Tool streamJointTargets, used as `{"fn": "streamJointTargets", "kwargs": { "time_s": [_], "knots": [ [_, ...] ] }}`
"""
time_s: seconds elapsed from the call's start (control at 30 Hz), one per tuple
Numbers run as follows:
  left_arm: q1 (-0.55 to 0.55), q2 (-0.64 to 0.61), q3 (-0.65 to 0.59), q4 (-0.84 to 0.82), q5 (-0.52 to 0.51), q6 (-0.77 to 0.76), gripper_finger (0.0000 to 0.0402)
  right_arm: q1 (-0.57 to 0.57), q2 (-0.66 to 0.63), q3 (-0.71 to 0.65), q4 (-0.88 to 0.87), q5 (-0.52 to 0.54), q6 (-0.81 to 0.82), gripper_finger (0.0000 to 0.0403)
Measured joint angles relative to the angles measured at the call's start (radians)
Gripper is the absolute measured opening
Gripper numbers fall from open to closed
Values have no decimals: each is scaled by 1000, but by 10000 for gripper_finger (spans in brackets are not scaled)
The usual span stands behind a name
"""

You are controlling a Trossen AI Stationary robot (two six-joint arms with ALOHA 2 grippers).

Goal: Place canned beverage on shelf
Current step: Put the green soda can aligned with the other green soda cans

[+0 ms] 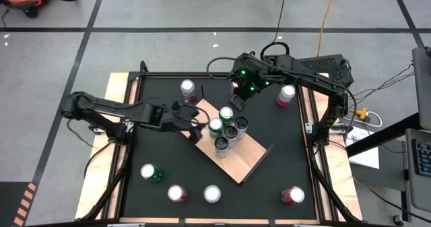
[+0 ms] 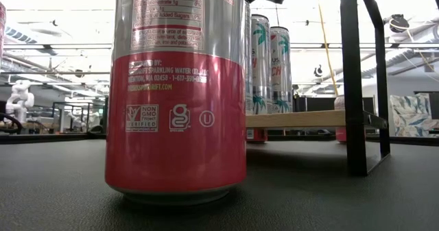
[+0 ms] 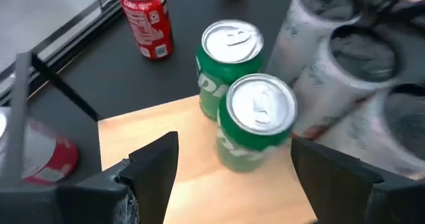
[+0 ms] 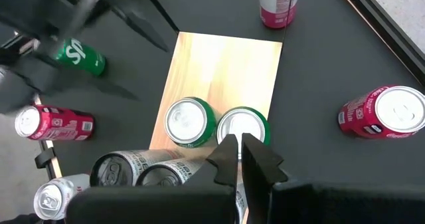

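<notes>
The tan shelf board (image 1: 237, 161) lies slantwise at the table's middle; it also shows in the low view (image 2: 302, 118). Two green cans (image 1: 226, 114) (image 1: 215, 126) and three silver dark-topped cans (image 1: 230, 133) stand upright on it. My left gripper (image 1: 197, 122) is open at the board's left end. Its fingers (image 3: 159, 161) stand on either side of the nearer green can (image 3: 255, 117), apart from it. My right gripper (image 4: 239, 154) is shut and points down beside the other green can (image 4: 244, 124). My right gripper's shut fingertips (image 4: 255, 159) stand beside the green can, pointing down. Whether they touch it, I cannot tell.
Loose cans stand on the black table: a red one (image 1: 187, 87) at the far side, a pink one (image 1: 286, 94) far right, a green one (image 1: 151, 173) and three more (image 1: 212, 194) along the near edge. A pink can (image 2: 175, 87) fills the low view. The shelf's black rods (image 2: 353, 80) stand upright.
</notes>
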Motion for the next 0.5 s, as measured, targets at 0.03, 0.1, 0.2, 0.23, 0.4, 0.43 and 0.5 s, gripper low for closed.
{"fn": "streamJointTargets", "kwargs": {
  "time_s": [0.03, 0.1, 0.2, 0.23, 0.4, 0.43, 0.5],
  "knots": [
    [-9, -29, 0, -24, 3, -10, 292, 2, 0, 0, 4, 0, 0, 0],
    [-29, -86, 2, -62, 28, -36, 292, 9, 0, 0, 8, 0, 0, 0],
    [-62, -163, 3, -127, 96, -86, 292, 26, 0, 0, 8, -10, 6, 0],
    [-77, -185, 3, -140, 117, -110, 292, 31, 0, 0, 9, -23, 7, 0],
    [-152, -271, 17, -235, 202, -209, 292, 74, 0, 0, 37, -52, 14, 0],
    [-169, -274, 29, -272, 210, -220, 292, 84, 0, 0, 43, -53, 17, 0],
    [-203, -274, 60, -345, 225, -238, 292, 107, 0, 0, 53, -53, 17, 0]
  ]
}}
